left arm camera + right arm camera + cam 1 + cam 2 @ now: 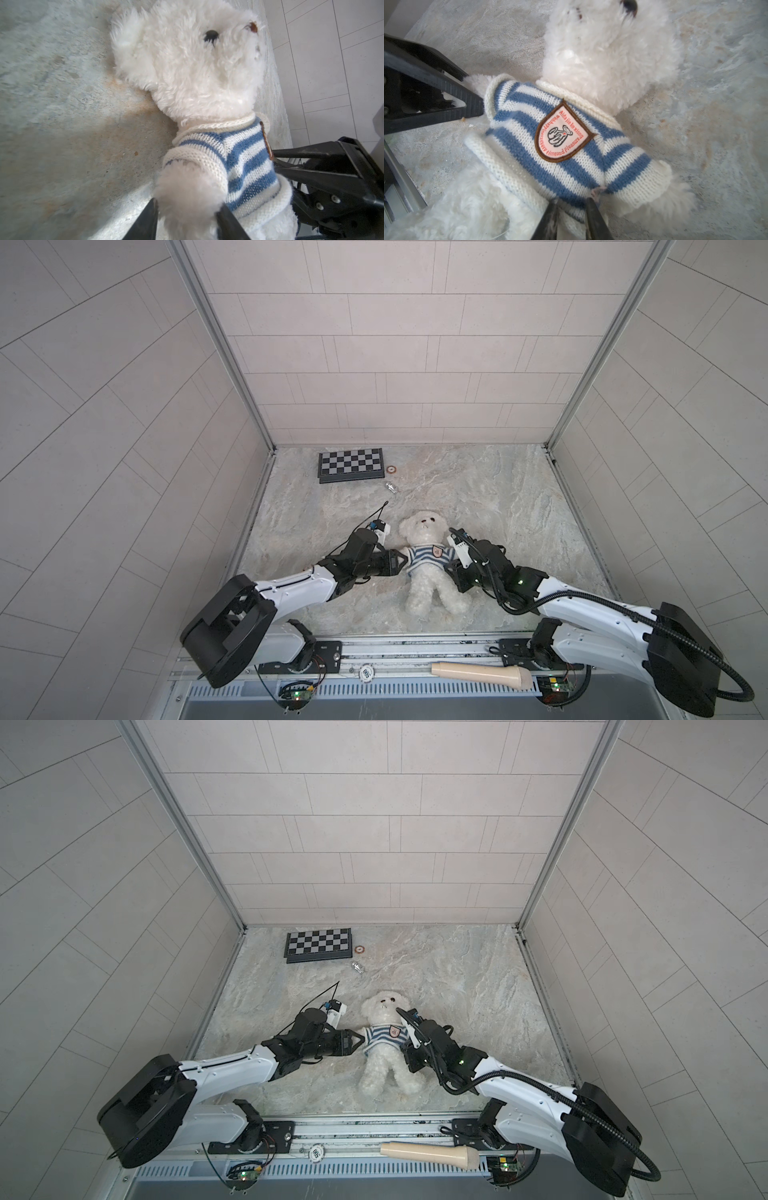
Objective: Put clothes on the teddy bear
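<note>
Bear position: the teddy bear (424, 587) lies on its back on the marbled surface (498, 497), head toward the back wall and legs toward me, between my two arms.
Clothing: a blue-and-white striped sweater (426, 558) sits on the chest with its badge (562, 135) facing up. Fur shows out of both sleeves, so I judge the sweater to be fully on.
Handling: I expect light, soft plush that squashes and flops. The long fur should slip under hard fingers. The knit stretches and could snag, so I'd pull gently.
Where to hold: for the body, I'd take a limb, squeezed well in past the fur. For the sweater, I'd take the ribbed hem or cuff, never the badge.
Left claw: the left claw (187, 204) stands about half open across the paw (187, 187) coming out of the sleeve, with fur pressed against both fingers. I read that as a hold on the paw, but I can't tell how firm it is.
Right claw: the right claw (571, 201) is at the opposite flank, jaws nearly closed, nipping a small fold of knit below the sleeve seam.
Relation: the bear spans the gap between the claws, one at each side of the torso, both touching it.
Risk: pulling both ways could drag the bear or ride the hem up.
</note>
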